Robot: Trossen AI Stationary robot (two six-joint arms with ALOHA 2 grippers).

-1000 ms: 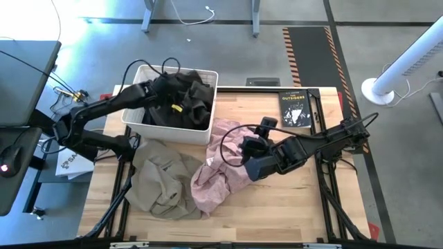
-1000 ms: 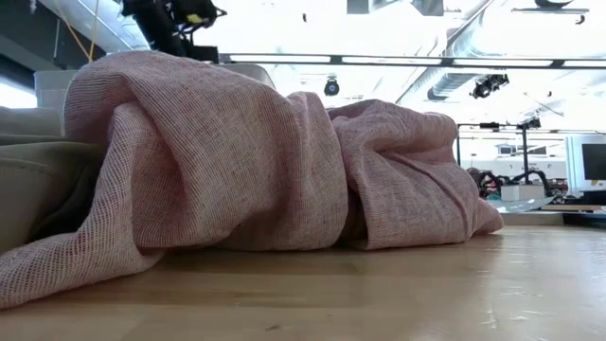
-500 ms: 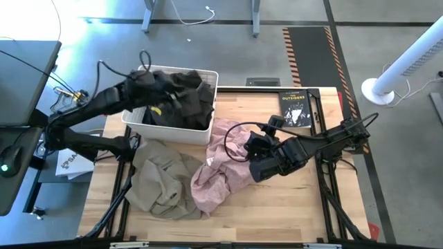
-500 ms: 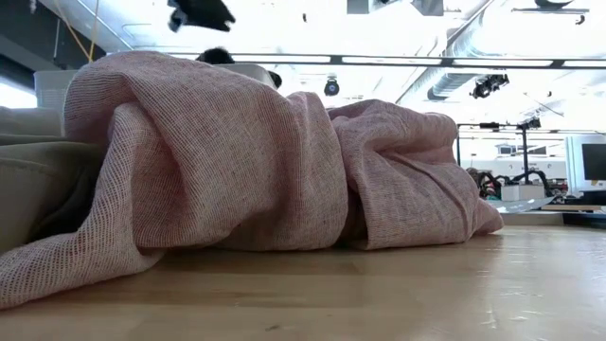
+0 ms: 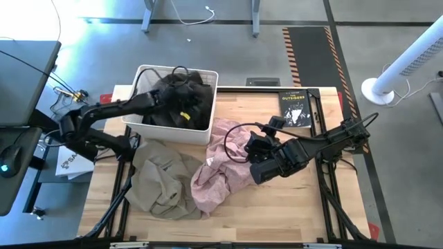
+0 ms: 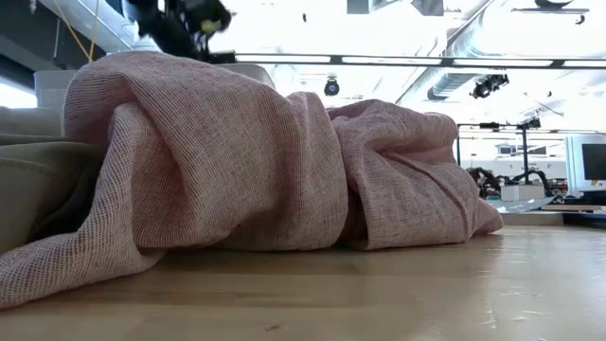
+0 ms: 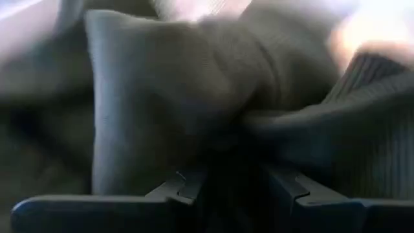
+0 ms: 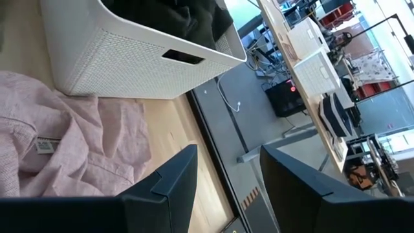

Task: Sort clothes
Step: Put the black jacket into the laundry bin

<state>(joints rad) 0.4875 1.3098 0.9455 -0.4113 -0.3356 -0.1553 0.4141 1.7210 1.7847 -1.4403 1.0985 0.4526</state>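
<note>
A white basket (image 5: 133, 117) at the table's far left holds a pile of black and dark olive garments (image 5: 187, 93). My left gripper (image 5: 176, 105) reaches down into it and is shut on a dark olive garment (image 7: 168, 110). A light pink garment (image 5: 221, 169) lies crumpled on the table in front of the basket, its edge over a khaki garment (image 5: 163, 181) to its left. My right gripper (image 5: 255, 146) hovers open above the pink garment's right part (image 8: 65, 129), with nothing between its fingers. My left gripper pinches a bunched fold of the dark olive garment (image 7: 242, 139) between its two fingers; creases run into the gap. The fingers come slanting down from the table's left side into the basket. The garment lies on the pile inside the basket.
A black paperback book (image 5: 295, 108) lies at the far right of the table. The near right part of the wooden table (image 5: 291, 207) is bare. In the low view the pink garment (image 6: 237, 161) fills most of the picture.
My left gripper rose and swung toward the basket's far left corner, dragging dark cloth that way, then came back down toward the right into the middle of the pile. The dark cloth is bunched in the basket again.
</note>
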